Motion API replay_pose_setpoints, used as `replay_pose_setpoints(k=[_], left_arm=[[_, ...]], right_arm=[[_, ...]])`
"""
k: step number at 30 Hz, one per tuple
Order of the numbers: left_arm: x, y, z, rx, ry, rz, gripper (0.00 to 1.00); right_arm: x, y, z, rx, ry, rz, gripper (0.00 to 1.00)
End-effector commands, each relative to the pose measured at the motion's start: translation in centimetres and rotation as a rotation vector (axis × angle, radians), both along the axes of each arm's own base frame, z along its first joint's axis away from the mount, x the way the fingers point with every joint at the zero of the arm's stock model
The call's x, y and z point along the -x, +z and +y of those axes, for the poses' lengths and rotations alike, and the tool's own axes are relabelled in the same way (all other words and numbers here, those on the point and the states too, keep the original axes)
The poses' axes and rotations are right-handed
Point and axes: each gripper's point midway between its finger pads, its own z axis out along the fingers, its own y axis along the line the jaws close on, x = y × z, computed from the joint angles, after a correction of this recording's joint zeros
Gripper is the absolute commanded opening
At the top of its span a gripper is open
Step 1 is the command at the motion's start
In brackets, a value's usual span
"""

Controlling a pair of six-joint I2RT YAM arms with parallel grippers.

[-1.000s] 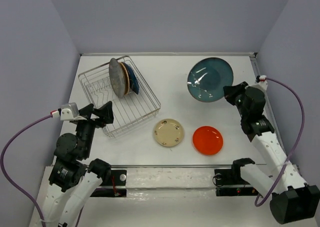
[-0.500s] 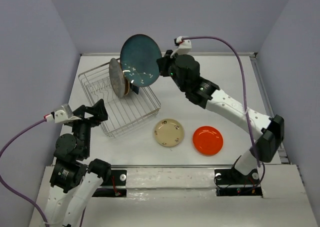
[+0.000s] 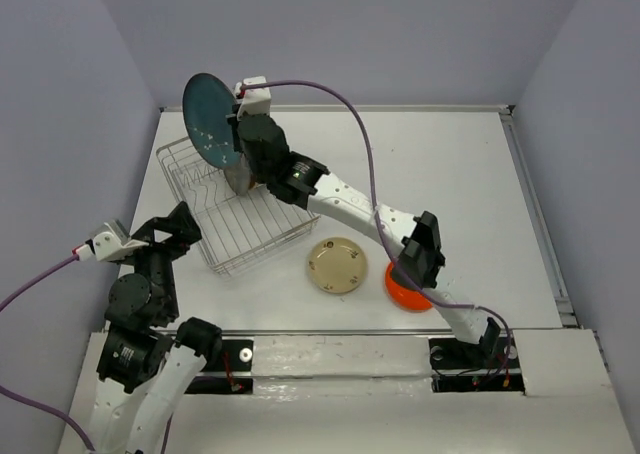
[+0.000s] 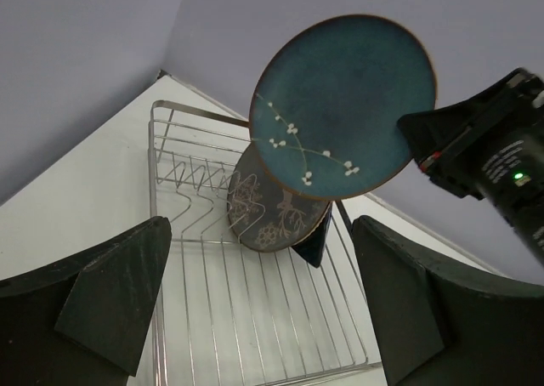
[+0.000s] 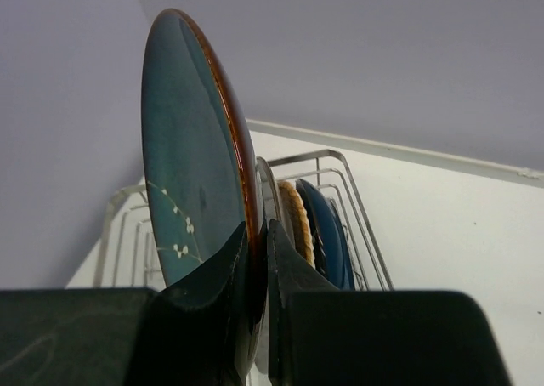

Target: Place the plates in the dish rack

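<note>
Rack (image 3: pixel 245 224) sits far-left on table (image 3: pixel 450 194). Racked plates (image 4: pixel 276 216), three, stand on edge side by side in its rear right. Right gripper (image 5: pixel 257 250) grips held plate (image 3: pixel 209 134) on edge above rack's rear, left of those three. Middle plate (image 3: pixel 338 265) lies flat right of rack; right plate (image 3: pixel 400 286) beside it, partly under right arm. Left gripper (image 3: pixel 178 226) near rack's front-left corner.

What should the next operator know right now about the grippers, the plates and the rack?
The right gripper is shut on the rim of the teal plate, held upright above the dish rack, not yet in a slot.
The left gripper is open and empty, hovering by the rack's near edge.
Done: the grey patterned plate, tan wooden plate and navy plate stand upright together in the rack.
Left: slot the teal plate, then load the cream plate and orange-red plate, both flat on the table.
</note>
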Motion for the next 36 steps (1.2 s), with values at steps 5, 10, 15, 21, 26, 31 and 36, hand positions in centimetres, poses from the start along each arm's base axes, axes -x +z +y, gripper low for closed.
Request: replay_pose_setpoints(k=[5, 10, 15, 21, 26, 31, 36], left_arm=[[0.9, 1.9, 0.8, 0.062, 0.031, -0.068, 0.99], [0.7, 2.0, 0.3, 0.057, 0.006, -0.070, 0.99], [0.7, 2.0, 0.1, 0.054, -0.003, -0.072, 0.99], [0.7, 2.1, -0.1, 0.050, -0.015, -0.075, 0.99], [0.4, 2.0, -0.3, 0.045, -0.025, -0.070, 0.99], [0.4, 1.9, -0.4, 0.042, -0.030, -0.067, 0.99], [0.3, 1.9, -0.7, 0.038, -0.043, -0.065, 0.99]], right_arm=[[0.6, 8.2, -2.8, -0.176, -0.199, -0.214, 0.07], [0.5, 6.2, -2.0, -0.131, -0.273, -0.251, 0.07], [0.0, 4.0, -1.2, -0.107, -0.278, -0.240, 0.07], [-0.6, 0.5, -0.1, -0.083, -0.280, -0.200, 0.07], [-1.0, -1.9, 0.6, -0.076, -0.280, -0.163, 0.07], [-0.8, -3.7, 1.5, -0.045, -0.272, -0.143, 0.07], [-0.3, -5.0, 2.2, -0.006, -0.254, -0.135, 0.08]])
